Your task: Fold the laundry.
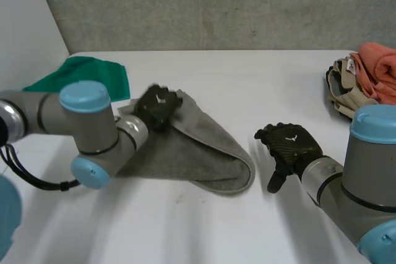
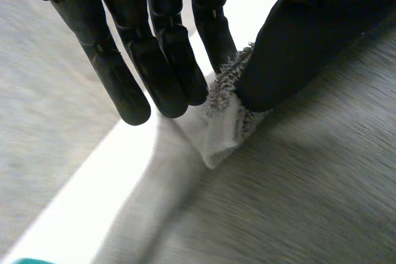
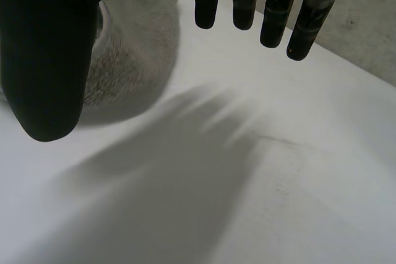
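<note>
A: Quick look round, surface & room first?

B: White table (image 1: 204, 227), wide, bare across the front. Grey concrete wall (image 1: 216, 4) runs behind it, w/ a plain white panel (image 1: 25, 17) on the left side.

A: Biggest thing on it?

B: The grey towel (image 1: 198, 153), left of centre. It's doubled over, rounded fold end pointing toward the robot's right.

A: What else is around?

B: Green cloth (image 1: 93, 75) far left, just beside the towel's far corner. The left arm (image 1: 80, 128) reaches across in front of it & covers the towel's left edge. At the far right edge an orange cloth (image 1: 377, 69) is heaped on a beige garment (image 1: 346, 91), well apart from the towel.

A: OK, hands. Left?

B: Left hand (image 1: 158, 106) sits at the towel's far corner. In the wrist view, the left fingers (image 2: 167, 72) are straight & close together, w/ the left thumb (image 2: 297, 47) opposite. The frayed corner (image 2: 226, 112) is nipped btwn thumb & fingers, so that's a pinch on the towel.

A: And right?

B: Right hand (image 1: 289, 146) is over bare table, near the fold end, not touching the towel. Its fingertips (image 3: 247, 4) are straight & slightly apart, right thumb (image 3: 43, 60) out to the side, and it holds nothing. Can't tell whether the thumb tip meets the table.
</note>
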`<state>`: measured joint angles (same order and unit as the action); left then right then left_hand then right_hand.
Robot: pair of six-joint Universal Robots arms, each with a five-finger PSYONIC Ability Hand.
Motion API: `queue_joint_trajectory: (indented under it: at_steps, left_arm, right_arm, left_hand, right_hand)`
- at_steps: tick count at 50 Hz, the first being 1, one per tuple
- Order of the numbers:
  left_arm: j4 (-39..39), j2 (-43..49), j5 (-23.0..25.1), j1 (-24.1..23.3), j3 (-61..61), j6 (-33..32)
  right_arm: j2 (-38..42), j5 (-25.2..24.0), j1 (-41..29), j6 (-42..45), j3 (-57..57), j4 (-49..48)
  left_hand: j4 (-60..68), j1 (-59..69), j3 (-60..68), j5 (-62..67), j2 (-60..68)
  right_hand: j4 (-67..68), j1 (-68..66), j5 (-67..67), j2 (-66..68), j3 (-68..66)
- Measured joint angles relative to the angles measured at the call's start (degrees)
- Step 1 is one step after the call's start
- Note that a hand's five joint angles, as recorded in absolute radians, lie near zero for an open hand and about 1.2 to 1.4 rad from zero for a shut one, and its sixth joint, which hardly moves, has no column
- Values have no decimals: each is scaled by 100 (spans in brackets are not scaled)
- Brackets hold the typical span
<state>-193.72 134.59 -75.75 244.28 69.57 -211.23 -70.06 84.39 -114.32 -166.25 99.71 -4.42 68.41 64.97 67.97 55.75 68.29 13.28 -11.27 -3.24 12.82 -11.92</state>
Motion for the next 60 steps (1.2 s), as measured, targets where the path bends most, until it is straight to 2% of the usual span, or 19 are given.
queue_joint_trajectory:
  at_steps: [5, 7, 8, 9, 15, 17, 19, 29, 30, 31, 32, 33, 34, 37, 42, 46, 48, 52, 60]
  left_arm:
    - [-67, -756, -662, -116, 94, 18]
    - [-74, -882, -734, -131, 123, 22]
    - [-100, -1361, -927, -177, 262, 38]
    - [-109, -1524, -966, -188, 314, 42]
    - [-138, -2459, -1027, -230, 700, 52]
    - [-140, -2553, -1023, -232, 743, 51]
    - [-141, -2786, -1006, -246, 852, 41]
    - [-146, -2960, -1014, -277, 883, 15]
    - [-146, -2994, -1027, -287, 873, 20]
    - [-144, -3028, -1037, -298, 875, 26]
    - [-143, -3064, -1043, -310, 879, 32]
    - [-143, -3101, -1049, -322, 884, 38]
    - [-140, -3181, -1065, -347, 906, 52]
    - [-139, -3362, -1097, -382, 981, 88]
    - [-138, -3629, -1134, -410, 1133, 156]
    - [-144, -3997, -1148, -393, 1411, 337]
    - [-146, -4115, -1148, -369, 1527, 420]
    - [-148, -4245, -1145, -276, 1770, 550]
    - [-222, -4179, -1138, -10, 2209, 610]
  right_arm:
    - [0, 16, -8, -888, -60, 29]
    - [7, 13, -8, -1127, -92, 37]
    - [82, -21, -20, -1816, -238, 79]
    - [123, -37, -28, -2041, -304, 102]
    - [526, -195, -166, -3220, -883, 331]
    - [591, -216, -213, -3328, -972, 355]
    - [893, -273, -493, -3659, -1349, 437]
    - [1622, -272, -1177, -4044, -2102, 511]
    - [1797, -221, -1252, -4134, -2228, 511]
    - [1844, -172, -1257, -4154, -2255, 503]
    - [1873, -108, -1247, -4160, -2268, 487]
    - [1880, -54, -1233, -4151, -2267, 476]
    - [1831, 100, -1158, -4073, -2233, 422]
    - [1551, 318, -900, -3689, -2120, 300]
    - [875, 538, -313, -2699, -1899, 103]
    - [46, 335, 121, -641, -2030, 80]
    - [-163, 220, 79, 38, -2221, 159]
    - [-278, 50, -193, 727, -2591, 384]
    - [413, -4, -939, 1105, -2811, 791]
  left_hand:
    - [0, 0, 0, 0, 1]
    - [0, 0, 0, 0, 1]
    - [0, 0, 0, 0, 11]
    - [0, 0, 0, 0, 11]
    - [21, 0, 8, 0, 11]
    - [21, 0, 9, 0, 11]
    - [21, 0, 9, 0, 14]
    - [22, 0, 24, 0, 26]
    - [22, 0, 24, 0, 26]
    - [22, 0, 24, 0, 26]
    - [22, 0, 24, 0, 26]
    - [22, 0, 24, 0, 26]
    - [22, 0, 24, 0, 26]
    - [22, 0, 24, 0, 26]
    - [22, 0, 24, 0, 26]
    - [23, 0, 24, 0, 26]
    - [23, 0, 25, 0, 26]
    - [23, 0, 25, 33, 26]
    - [23, 0, 25, 47, 27]
  right_hand:
    - [0, 0, -10, 0, 0]
    - [0, 0, -10, 0, 0]
    - [0, 0, -10, 0, 0]
    - [0, 0, -10, 0, 0]
    - [0, 0, -10, 0, 0]
    - [0, 0, -10, 0, 0]
    - [0, 0, -10, 0, 0]
    - [0, 0, -10, 0, 0]
    - [1572, -1706, -1554, 1592, -1576]
    - [2266, -2410, -2218, 2432, -2386]
    - [3712, -3735, -3662, 3873, -3778]
    - [4364, -4125, -4381, 4585, -4519]
    - [4940, -4372, -4964, 5151, -5150]
    - [5397, -4431, -5273, 5406, -5531]
    - [5451, -4431, -5283, 5406, -5553]
    - [5466, -4444, -5283, 5410, -5554]
    - [5467, -4447, -5283, 5410, -5554]
    - [5467, -4509, -5328, 5410, -5561]
    - [5220, -4304, -5127, 5193, -5345]
